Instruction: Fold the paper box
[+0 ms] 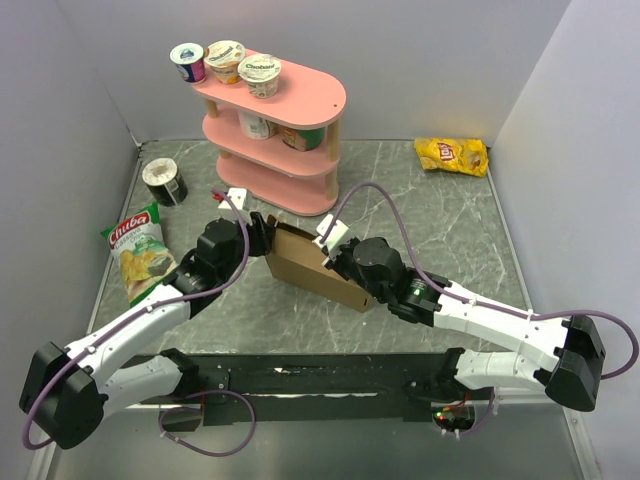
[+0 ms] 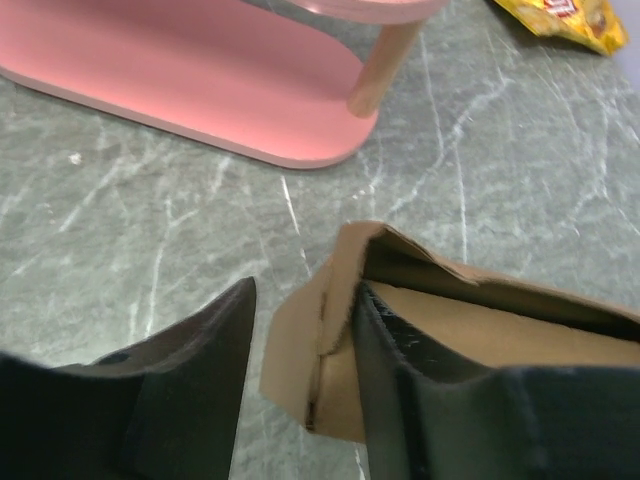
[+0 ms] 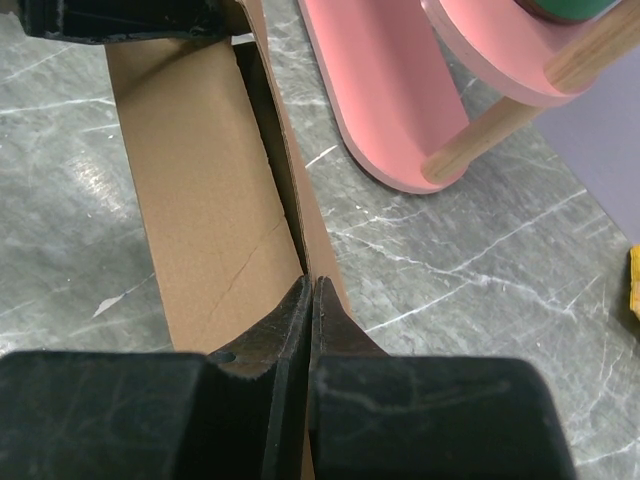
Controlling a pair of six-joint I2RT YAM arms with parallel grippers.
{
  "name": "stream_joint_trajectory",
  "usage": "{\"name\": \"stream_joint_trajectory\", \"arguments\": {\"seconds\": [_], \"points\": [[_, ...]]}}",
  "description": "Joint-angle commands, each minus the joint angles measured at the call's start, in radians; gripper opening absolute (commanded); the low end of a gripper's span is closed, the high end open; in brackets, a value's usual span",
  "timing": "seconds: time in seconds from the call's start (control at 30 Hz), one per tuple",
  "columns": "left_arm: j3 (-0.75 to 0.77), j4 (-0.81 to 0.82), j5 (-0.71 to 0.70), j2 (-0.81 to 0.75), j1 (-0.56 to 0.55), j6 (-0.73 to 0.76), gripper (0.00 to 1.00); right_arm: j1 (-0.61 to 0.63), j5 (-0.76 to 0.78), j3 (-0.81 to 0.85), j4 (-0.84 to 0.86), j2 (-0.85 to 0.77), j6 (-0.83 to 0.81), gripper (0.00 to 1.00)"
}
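Observation:
The paper box (image 1: 308, 266), brown cardboard and partly folded, is tilted up off the table between my two grippers. My left gripper (image 1: 262, 236) is open at its left end. In the left wrist view the box's end wall (image 2: 305, 350) stands between the fingers, with one finger (image 2: 400, 390) inside the box and the other finger (image 2: 200, 370) outside, apart from it. My right gripper (image 1: 336, 264) is shut on the box's long side wall (image 3: 300, 200), pinching the thin edge between its fingertips (image 3: 290, 310). The box floor (image 3: 200, 200) shows a faint crease.
A pink three-tier shelf (image 1: 280, 130) with yogurt cups (image 1: 225, 60) stands just behind the box. A dark tub (image 1: 163, 182) and a green chip bag (image 1: 140, 250) lie at the left. A yellow chip bag (image 1: 452, 155) lies at the back right.

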Motion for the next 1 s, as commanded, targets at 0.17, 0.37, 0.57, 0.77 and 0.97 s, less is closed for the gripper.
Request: {"name": "stream_joint_trajectory", "arguments": {"seconds": [0.17, 0.37, 0.57, 0.77, 0.97], "points": [[0.033, -0.062, 0.092, 0.013, 0.002, 0.039, 0.34, -0.008, -0.025, -0.034, -0.082, 0.022, 0.036, 0.0], [0.05, -0.039, 0.119, 0.016, 0.011, 0.05, 0.35, -0.006, -0.028, -0.02, -0.11, 0.036, 0.053, 0.0], [0.053, -0.011, 0.158, 0.01, 0.031, 0.035, 0.29, -0.009, -0.026, -0.013, -0.124, 0.04, 0.061, 0.0], [0.05, 0.018, 0.218, 0.007, 0.069, 0.021, 0.19, -0.008, -0.031, -0.013, -0.132, 0.039, 0.065, 0.0], [0.05, 0.046, 0.264, 0.018, 0.089, 0.016, 0.1, -0.008, -0.033, -0.014, -0.135, 0.043, 0.073, 0.0]]}}
